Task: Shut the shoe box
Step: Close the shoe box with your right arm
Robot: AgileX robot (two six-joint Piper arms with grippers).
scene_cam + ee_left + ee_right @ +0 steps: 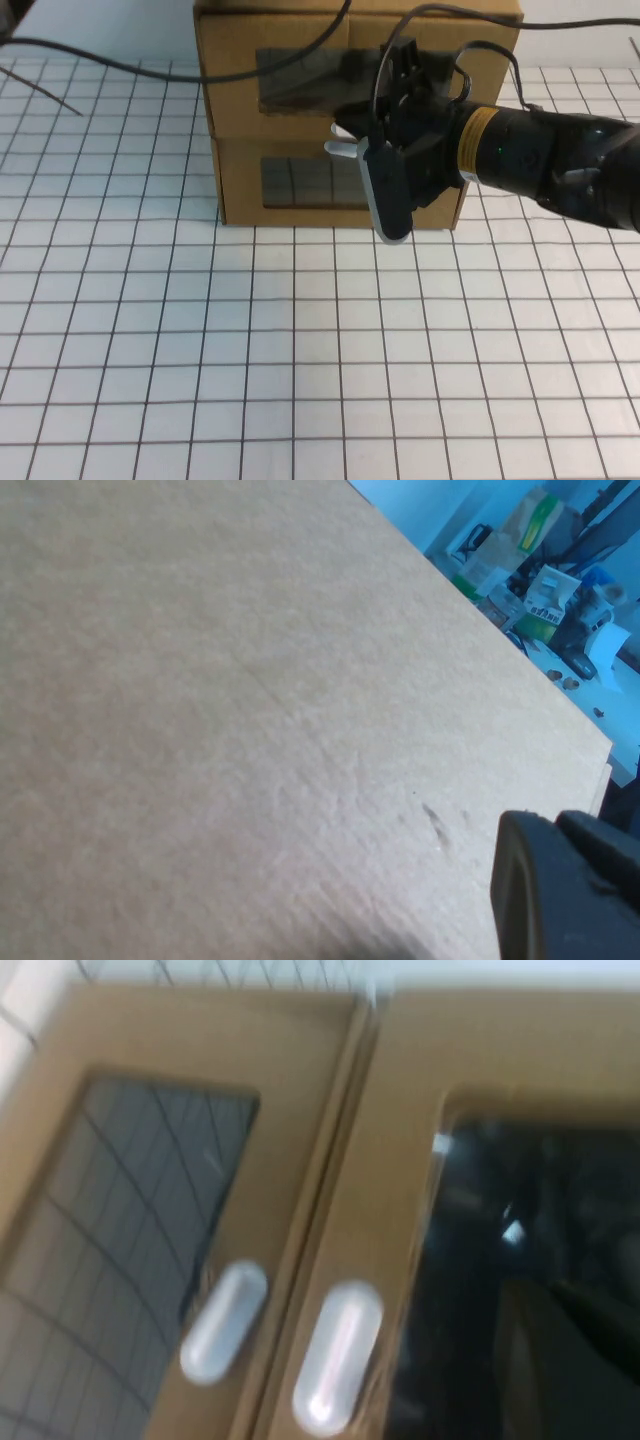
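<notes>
I see the shoe box (300, 45) as brown matt cardboard, its front window (305, 80) dark clear plastic w/ a slight sheen. Its pull tab (338, 1357) looks like glossy, smooth white plastic. The lower box (240, 180) is the same cardboard. Right gripper (385, 180), in front of both boxes: black matt casing. Left gripper (565, 890), at the box top: dark matt plastic. Table (300, 350): white gridded surface, approx. matt.
</notes>
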